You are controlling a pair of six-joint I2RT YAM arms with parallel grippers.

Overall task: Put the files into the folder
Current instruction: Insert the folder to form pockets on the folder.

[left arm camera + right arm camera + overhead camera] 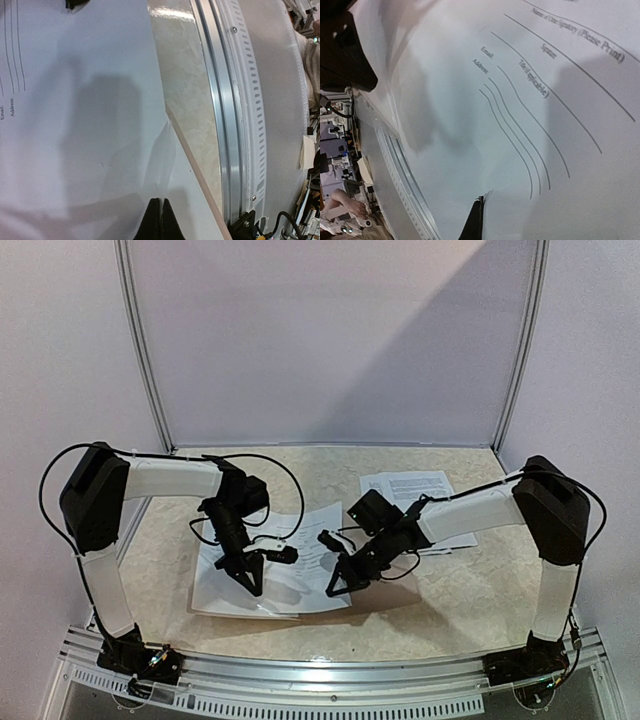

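The files [285, 565] are lying in a loose white pile on the desk [470, 590] between the two arms, with several more printed sheets [405, 488] sitting apart toward the back right. The folder [194, 162] is, I am guessing, the thin brown edge peeking out just under the pile on the near side. The right hand [479, 202] is sitting closed at the edge of a form sheet [520, 125], apparently nipping it, since the ruled lines are bowing. The left hand [160, 202] is pressed shut, tips down on a plain white sheet [165, 145], with nothing visibly caught. To my eye these are light, floppy, slick things, with paper buckling and sheets sliding. I am judging an edge or corner pinch best, with the other hand pinning the pile.
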